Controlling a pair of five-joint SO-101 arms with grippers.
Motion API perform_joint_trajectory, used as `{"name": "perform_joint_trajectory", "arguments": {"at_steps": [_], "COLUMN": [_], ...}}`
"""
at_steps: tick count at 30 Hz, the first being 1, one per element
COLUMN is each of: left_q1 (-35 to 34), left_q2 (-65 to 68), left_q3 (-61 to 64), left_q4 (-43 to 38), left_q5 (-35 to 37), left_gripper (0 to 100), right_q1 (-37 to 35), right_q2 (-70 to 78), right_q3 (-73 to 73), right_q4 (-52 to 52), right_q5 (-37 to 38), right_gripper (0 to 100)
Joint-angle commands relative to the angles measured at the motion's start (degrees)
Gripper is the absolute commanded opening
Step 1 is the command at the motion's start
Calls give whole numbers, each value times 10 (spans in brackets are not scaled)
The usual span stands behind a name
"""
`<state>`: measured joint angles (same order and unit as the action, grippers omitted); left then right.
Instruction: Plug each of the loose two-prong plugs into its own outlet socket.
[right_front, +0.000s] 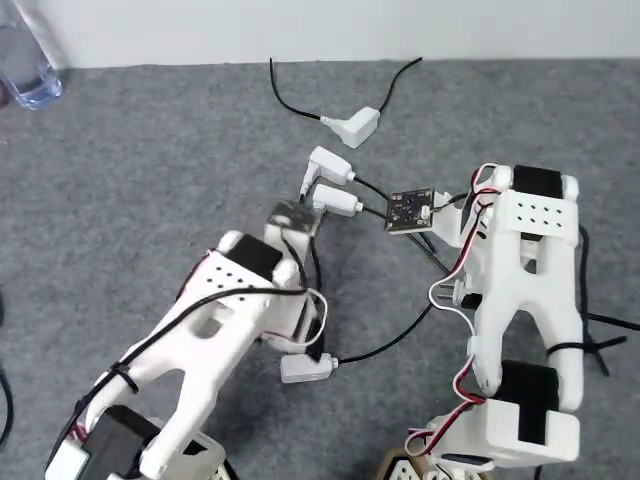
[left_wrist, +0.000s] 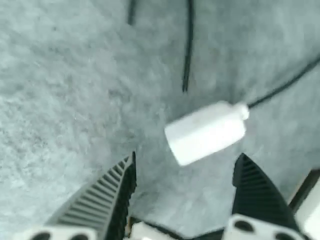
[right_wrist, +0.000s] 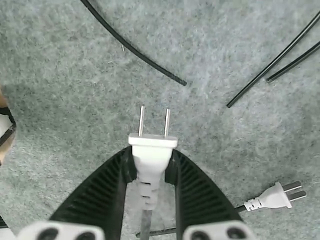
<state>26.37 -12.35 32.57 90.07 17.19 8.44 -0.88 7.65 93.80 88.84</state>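
My right gripper (right_wrist: 150, 155) is shut on a white two-prong plug (right_wrist: 151, 144). Its prongs point left over the grey carpet and its cord runs back between the fingers. A second loose plug (right_wrist: 276, 196) lies on the carpet beside that gripper. My left gripper (left_wrist: 187, 160) is open and hovers over a white connector body (left_wrist: 206, 132) with a black cable; the connector lies just past the fingertips, untouched, and I see no prongs on it. In the high view, two white connectors (right_front: 330, 165) (right_front: 338, 200) lie by the left gripper (right_front: 292, 215).
An angled white connector (right_front: 355, 125) with a black cable lies at the back. Another white connector (right_front: 305, 368) rests beside the left arm. Loose black cable ends (right_wrist: 185, 82) cross the carpet. A clear bottle (right_front: 25, 60) stands at the far left corner.
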Motion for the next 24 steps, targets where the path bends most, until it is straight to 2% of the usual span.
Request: {"name": "perform_joint_trajectory", "arguments": {"at_steps": [1, 5, 14, 24], "left_q1": [-11, -36, 11, -19], "left_q2": [-4, -1, -1, 0], "left_q3": [15, 55, 94, 95], "left_q4": [3, -32, -40, -166], "left_q5": [-60, -100, -103, -105], "left_gripper": [298, 298, 298, 298], "right_q1": [12, 24, 22, 25], "right_q2": [-29, -27, -25, -24], "right_q3": [-4, -4, -4, -3], "right_q4": [-6, -7, -7, -3], "right_q5": [5, 6, 23, 25], "right_gripper": [8, 8, 8, 8]}}
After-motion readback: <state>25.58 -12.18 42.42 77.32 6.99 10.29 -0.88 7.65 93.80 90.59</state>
